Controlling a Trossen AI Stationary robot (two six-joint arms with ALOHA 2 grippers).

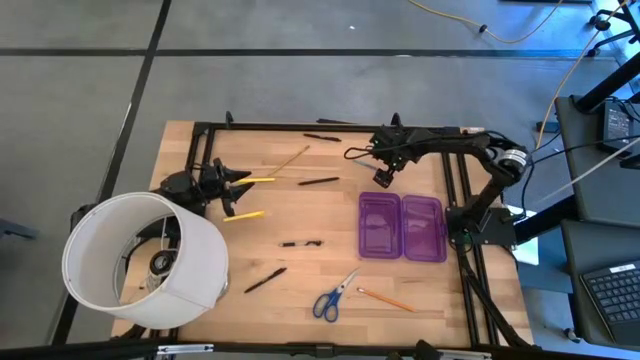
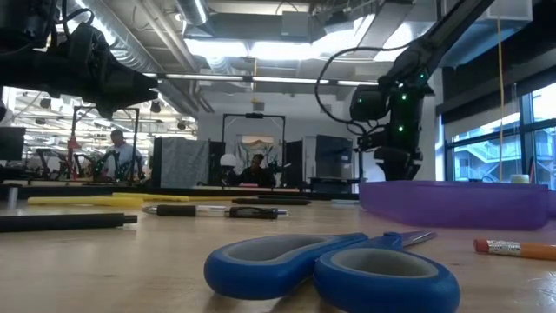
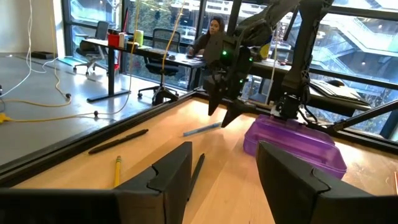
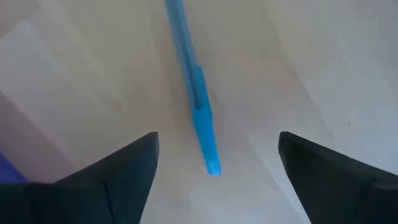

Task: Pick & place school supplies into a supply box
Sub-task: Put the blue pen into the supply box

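Note:
A thin blue pen [image 4: 194,87] lies flat on the wooden table [image 1: 300,205], just beyond the far end of the open purple supply box [image 1: 402,227]. My right gripper [image 4: 217,180] hangs open above the pen, pointing down, a finger on each side of its capped end and clear of it. It also shows in the high view [image 1: 382,178] and the left wrist view [image 3: 225,115]. My left gripper [image 3: 224,180] waits open and level at the table's left [image 1: 238,192]. Blue-handled scissors [image 1: 335,297], pencils [image 1: 385,298] and black pens [image 1: 318,182] lie scattered.
A large white cylinder [image 1: 145,260] covers the near left corner beside my left arm. Yellow pencils [image 1: 245,214] lie close to my left gripper. A black frame rail [image 1: 300,127] runs along the far edge. People sit at desks in the room beyond [image 3: 211,34].

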